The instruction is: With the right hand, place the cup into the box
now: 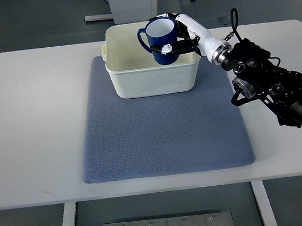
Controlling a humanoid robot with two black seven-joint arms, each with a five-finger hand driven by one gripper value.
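A dark blue cup [160, 38] with a handle on its left side hangs upright over the right part of a cream-white box [153, 80]. My right hand [180, 37] is shut on the cup, its white and black fingers wrapped around the cup's right side. The cup's mouth faces up and its base sits below the box rim line, inside the box opening. The right arm [269, 81] reaches in from the right edge. The left arm does not show.
The box stands at the back of a blue-grey mat [164, 138] on a white table [34, 130]. A white cabinet base [128, 2] stands on the floor beyond the table's far edge.
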